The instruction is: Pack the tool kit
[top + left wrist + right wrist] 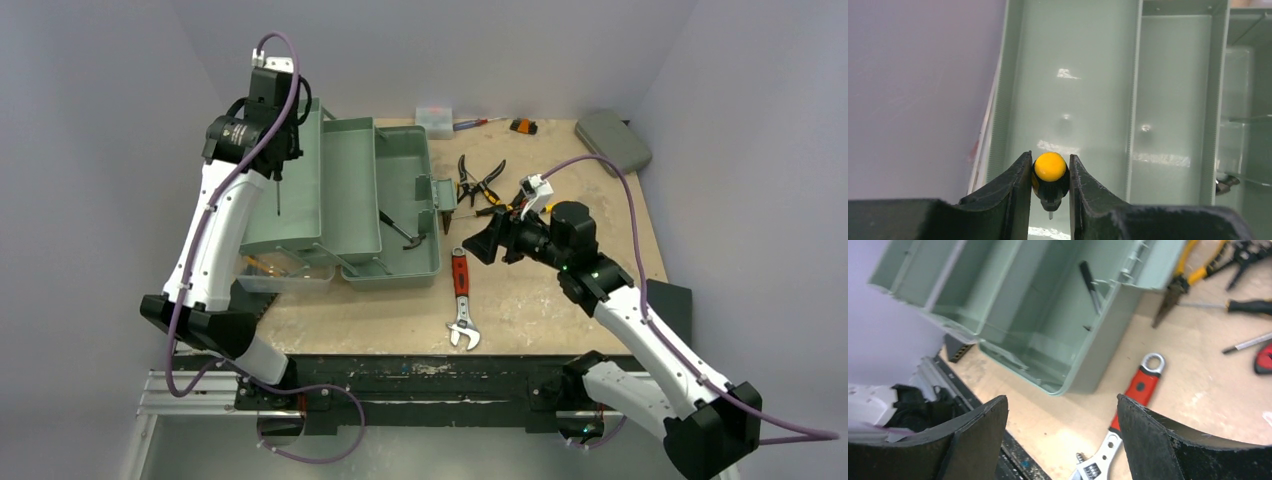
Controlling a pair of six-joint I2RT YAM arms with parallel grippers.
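Holding a screwdriver [1050, 167] pinched in my left claw [1049, 157] above the toolbox tray [1083, 100]; my right claw [1062, 400] gapes wide, empty.

Overhead camera looks down on the table [560, 310]; both wrist cameras, far nearer, share the toolbox [352, 190]

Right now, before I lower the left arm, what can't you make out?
- Shaft of the screwdriver: left wrist view, mostly hidden behind its own handle.
- Whether its tip touches the toolbox tray: top view, too small.
- Head of the wrench: right wrist view, cut off by the bottom edge.
- What the small box at the far edge holds: top view, too small.
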